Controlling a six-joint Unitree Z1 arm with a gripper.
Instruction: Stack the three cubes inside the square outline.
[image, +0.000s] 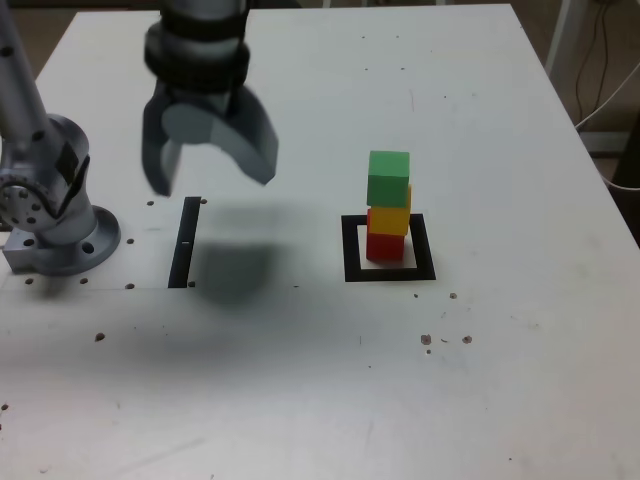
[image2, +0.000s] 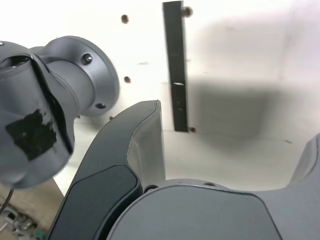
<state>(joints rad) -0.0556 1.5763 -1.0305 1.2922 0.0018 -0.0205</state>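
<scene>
Three cubes stand in one pile within the square outline (image: 424, 247), the landmark here, on the white table (image: 530, 390). A few dark specks (image: 427, 340) mark the tabletop just in front of the outline, on the exterior camera's side. Inside its border, the red cube (image: 385, 250) is lowest, the yellow cube (image: 391, 222) sits on it, shifted slightly toward the exterior view's right, and the green cube (image: 388, 180) tops the pile.

To the exterior view's left of the outline, well apart from it, lies the narrow black strip (image: 184, 243). A soft shadow (image: 236, 268) falls on the table between strip and outline. Also on that side of the outline, the gripper (image: 212, 185) hangs in the air, blurred in the exterior view. Its jaws are spread wide, and it is released: the wrist view shows nothing between the fingers (image2: 148, 145), and they touch neither cubes nor table.

Farthest from the outline on that same side, beyond the strip, the arm's round base (image: 78, 245) is set on the table.
</scene>
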